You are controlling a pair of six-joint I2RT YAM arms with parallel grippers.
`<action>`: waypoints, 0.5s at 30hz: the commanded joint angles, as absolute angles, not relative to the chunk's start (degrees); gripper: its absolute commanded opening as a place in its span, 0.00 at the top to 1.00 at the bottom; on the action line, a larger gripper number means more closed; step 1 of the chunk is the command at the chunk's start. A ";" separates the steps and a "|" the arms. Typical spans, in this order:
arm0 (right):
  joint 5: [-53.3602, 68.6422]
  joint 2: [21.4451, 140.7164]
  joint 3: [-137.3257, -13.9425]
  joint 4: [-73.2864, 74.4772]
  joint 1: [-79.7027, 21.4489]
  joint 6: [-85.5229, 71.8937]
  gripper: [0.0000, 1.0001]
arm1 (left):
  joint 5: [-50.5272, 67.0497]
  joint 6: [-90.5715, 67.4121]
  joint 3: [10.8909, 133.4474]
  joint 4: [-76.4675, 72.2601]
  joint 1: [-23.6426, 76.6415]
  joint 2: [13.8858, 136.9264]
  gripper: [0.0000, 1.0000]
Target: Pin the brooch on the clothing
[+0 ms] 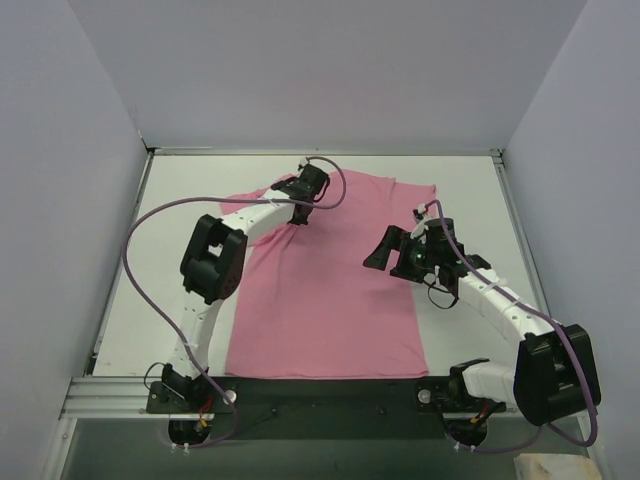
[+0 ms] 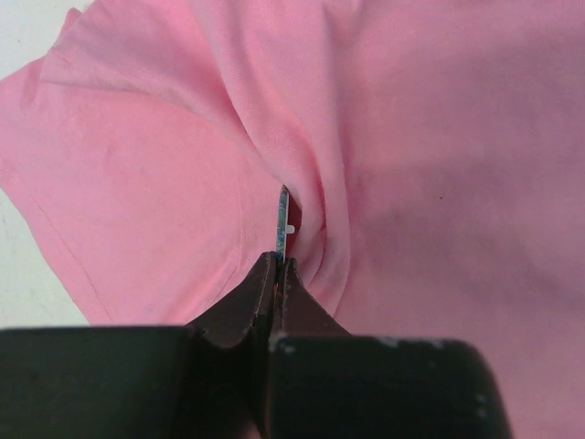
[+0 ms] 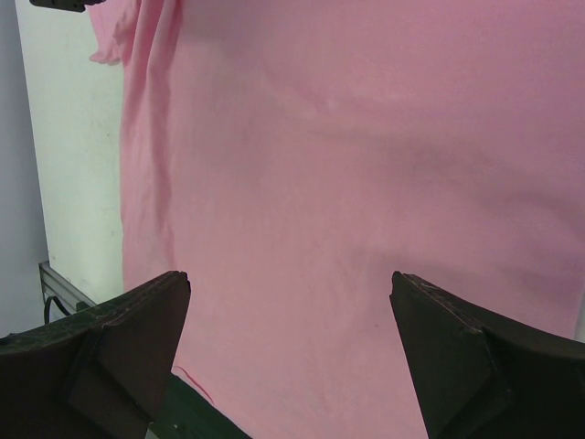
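**Item: T-shirt** (image 1: 320,310). Pink, short-sleeved, spread flat on the white worktop (image 1: 460,200). The cloth is gathered into a ridge near one upper shoulder.

**Item: brooch** (image 2: 283,219). A thin greenish-grey disc, seen edge-on in the left wrist view, with a small pale nub on its side. It stands upright at the foot of the gathered ridge and touches the fabric. Whether it has pierced the cloth cannot be told.

**Item: left end effector** (image 2: 277,262). Jaws closed tight on the brooch's lower edge, over the shirt's upper left area.

**Item: right end effector** (image 3: 288,283). Jaws spread wide and holding nothing. It hovers above the shirt's right side, well apart from the brooch.

**Step in hand (judged):** seating the brooch into the bunched fabric.

**Next move (judged):** a steady push through the fold. The free end effector would likely need to pin or tension the cloth beside the ridge so it does not slide away.
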State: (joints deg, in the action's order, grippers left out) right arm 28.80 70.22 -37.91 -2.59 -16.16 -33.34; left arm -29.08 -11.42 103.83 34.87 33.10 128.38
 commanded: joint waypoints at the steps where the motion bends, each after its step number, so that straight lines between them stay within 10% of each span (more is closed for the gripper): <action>1: 29.53 70.58 -38.32 -3.60 -16.52 -33.22 0.02 | -26.81 -12.83 102.57 31.03 31.99 122.26 1.00; 15: 29.97 72.15 -39.11 -4.48 -17.40 -33.58 0.01 | -23.91 -13.89 96.34 27.60 30.06 115.58 1.00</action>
State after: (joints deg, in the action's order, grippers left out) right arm 28.93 71.13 -37.91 -2.92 -16.91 -33.36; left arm -26.00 -12.95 97.71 31.33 31.00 120.16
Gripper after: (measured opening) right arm 0.975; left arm 0.029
